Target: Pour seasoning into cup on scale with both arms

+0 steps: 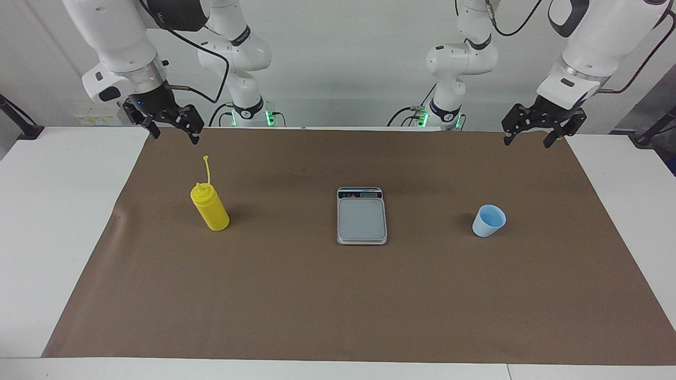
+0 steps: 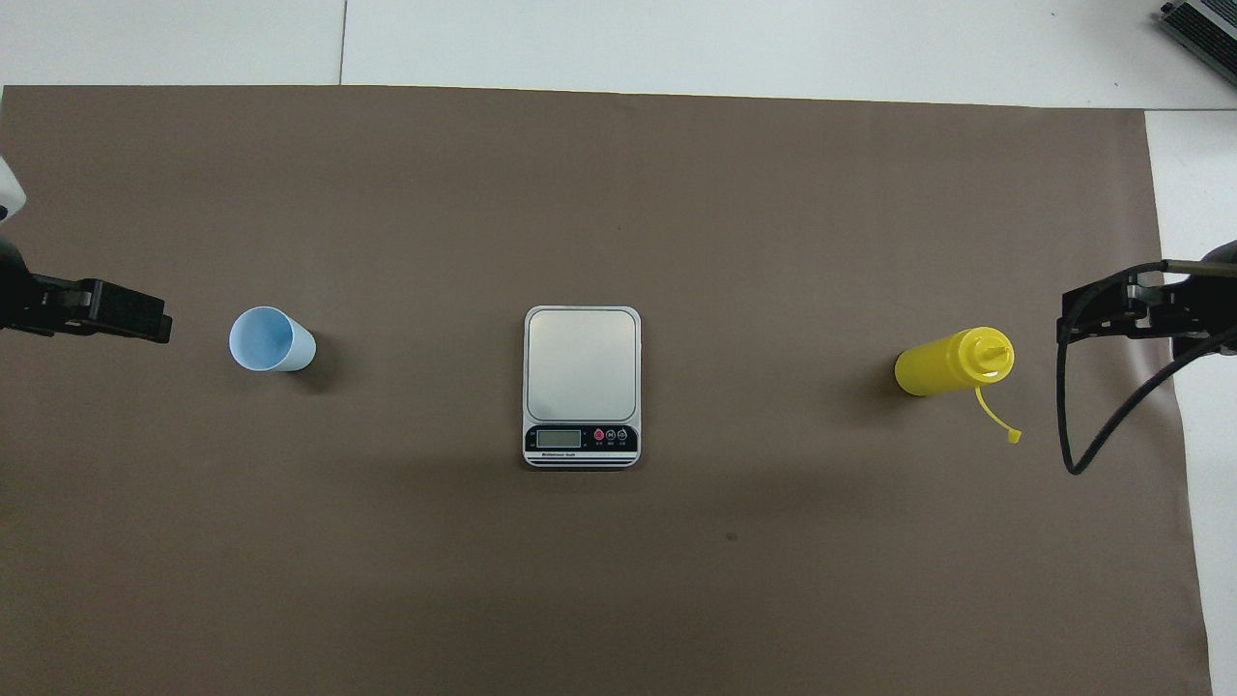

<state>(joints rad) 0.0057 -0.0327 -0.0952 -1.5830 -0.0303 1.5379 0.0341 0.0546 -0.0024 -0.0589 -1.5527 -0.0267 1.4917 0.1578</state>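
Nothing started yet: cup [image 1: 488, 221] sitting at 3 o'clock off the bare scale [image 1: 362, 216], seasoning [image 1: 210, 208] upright at 9, left jaws [image 1: 534, 133] and right jaws [image 1: 174, 130] both apart, hovering empty over the bench [image 1: 63, 221] edge.

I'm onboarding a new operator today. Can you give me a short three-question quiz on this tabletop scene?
1. True or false: the cup stands on the scale.
2. Which arm's end of the table holds the seasoning bottle? A) left B) right
3. What state are the left gripper and right gripper in?

Key:
1. False; it stands on the brown mat, toward the left arm's end.
2. B.
3. Both open, holding nothing, raised over the mat's edge nearest the robots.
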